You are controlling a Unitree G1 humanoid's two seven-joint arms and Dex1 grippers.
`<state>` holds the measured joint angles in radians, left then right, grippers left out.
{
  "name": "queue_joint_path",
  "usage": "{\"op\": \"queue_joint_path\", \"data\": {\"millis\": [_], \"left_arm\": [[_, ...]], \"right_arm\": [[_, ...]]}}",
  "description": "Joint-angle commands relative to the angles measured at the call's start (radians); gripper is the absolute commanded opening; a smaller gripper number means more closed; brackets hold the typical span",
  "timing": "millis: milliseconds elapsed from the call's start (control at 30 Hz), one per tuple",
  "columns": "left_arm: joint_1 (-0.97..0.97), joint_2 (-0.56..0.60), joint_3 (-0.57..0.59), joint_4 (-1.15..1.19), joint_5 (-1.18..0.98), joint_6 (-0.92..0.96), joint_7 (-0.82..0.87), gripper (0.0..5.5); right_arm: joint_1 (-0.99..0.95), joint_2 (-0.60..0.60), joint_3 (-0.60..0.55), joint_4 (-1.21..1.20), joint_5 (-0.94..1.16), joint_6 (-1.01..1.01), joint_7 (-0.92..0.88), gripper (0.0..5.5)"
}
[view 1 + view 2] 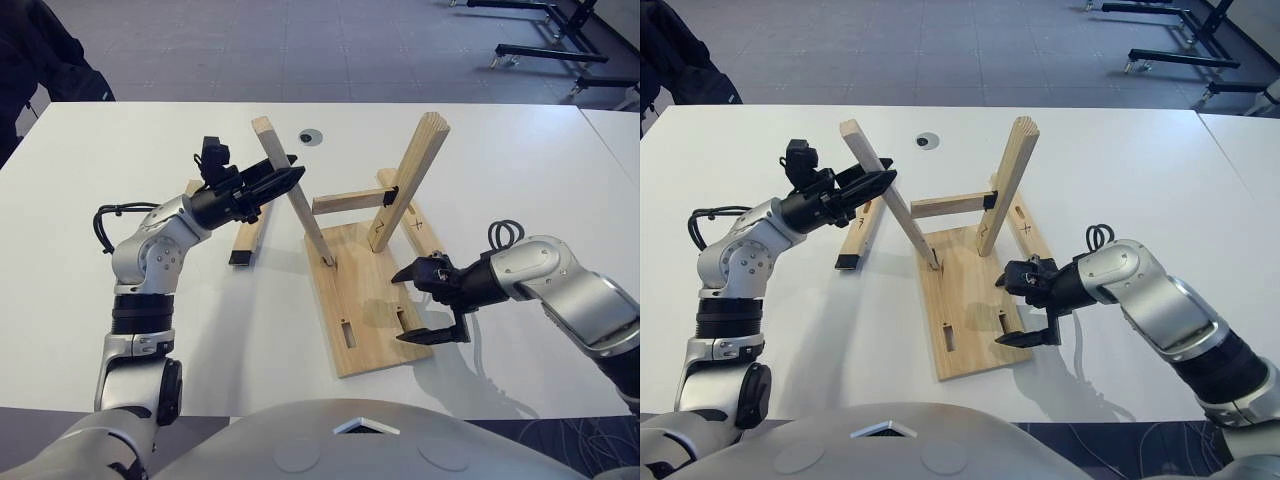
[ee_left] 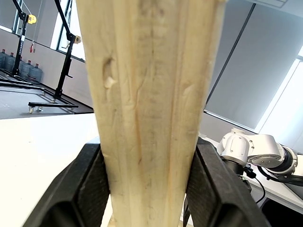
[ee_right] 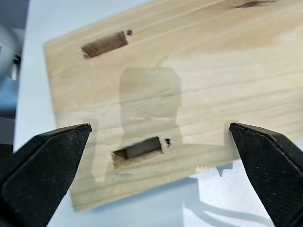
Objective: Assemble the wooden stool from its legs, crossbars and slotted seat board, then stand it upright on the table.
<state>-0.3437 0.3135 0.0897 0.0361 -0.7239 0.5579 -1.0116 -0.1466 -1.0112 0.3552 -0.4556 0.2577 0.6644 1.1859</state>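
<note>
The slotted seat board lies flat at the table's middle. Two legs stand tilted in its far slots: the left leg and the right leg, with a crossbar between them. My left gripper is shut on the left leg's upper part; its fingers press either side of the wood. My right gripper hovers open over the board's near right corner, above an empty slot. A second empty slot lies at the board's near left corner.
A loose wooden piece with a black end lies left of the board. Another one lies behind the right leg. A round grommet sits in the tabletop at the back. The table's right edge is near my right arm.
</note>
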Motion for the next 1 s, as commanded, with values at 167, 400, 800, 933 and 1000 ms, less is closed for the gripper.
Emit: {"op": "queue_joint_path", "data": {"millis": [167, 400, 800, 933, 1000], "left_arm": [[0.023, 0.009, -0.019, 0.024, 0.034, -0.030, 0.001, 2.04], [0.032, 0.007, -0.026, 0.015, 0.031, -0.033, 0.010, 2.04], [0.006, 0.011, 0.000, 0.014, -0.001, -0.014, 0.031, 2.04], [-0.006, 0.015, 0.006, 0.018, -0.004, -0.013, 0.031, 2.04], [-0.008, 0.018, 0.007, 0.018, -0.005, -0.012, 0.030, 2.04]], "right_arm": [[0.041, -0.014, 0.025, 0.012, -0.074, -0.091, -0.006, 5.40], [0.045, 0.015, 0.054, 0.064, -0.178, -0.160, -0.064, 5.40], [0.056, 0.044, 0.078, 0.106, -0.240, -0.191, -0.122, 5.40], [0.054, 0.039, 0.091, 0.132, -0.278, -0.231, -0.131, 5.40], [0.052, 0.038, 0.092, 0.150, -0.295, -0.250, -0.134, 5.40]]}}
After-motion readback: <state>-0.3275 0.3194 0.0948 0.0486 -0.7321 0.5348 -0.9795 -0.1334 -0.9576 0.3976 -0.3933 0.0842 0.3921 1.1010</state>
